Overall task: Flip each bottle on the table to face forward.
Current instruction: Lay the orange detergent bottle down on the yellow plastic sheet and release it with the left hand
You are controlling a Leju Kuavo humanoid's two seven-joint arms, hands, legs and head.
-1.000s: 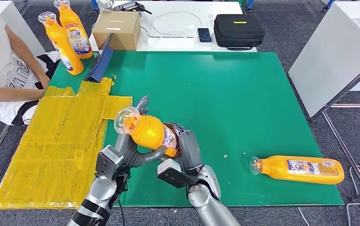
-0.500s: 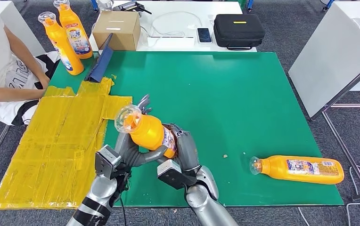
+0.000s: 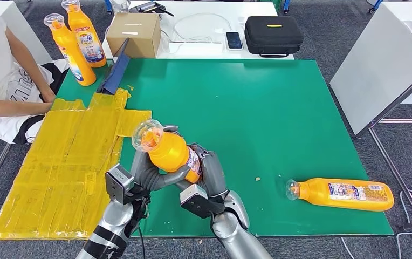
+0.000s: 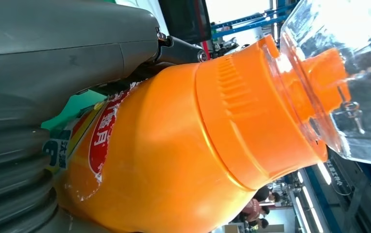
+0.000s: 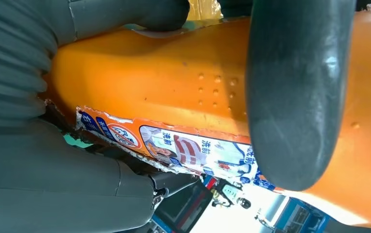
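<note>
Two upright bottles [image 3: 73, 46] stand at the bench's [image 3: 258, 108] far left corner beside a cardboard box [image 3: 134, 33]. A person's arm [image 3: 9, 102] rests by the yellow sheeting [image 3: 69, 156]. Another bottle [image 3: 340, 193] lies flat, near right. Left hand [image 3: 150, 170] and right hand [image 3: 209, 175] both grip the held bottle [image 3: 166, 150], tilted above the front edge.

- I see the right hand [image 5: 38, 145] wrapped round the orange bottle [image 5: 174, 92], its ribbed grey cover close against it
- A thick dark thumb [image 5: 295, 92] lies across the bottle's body
- The bottle's torn label [image 5: 193, 153] shows blue and red print
</note>
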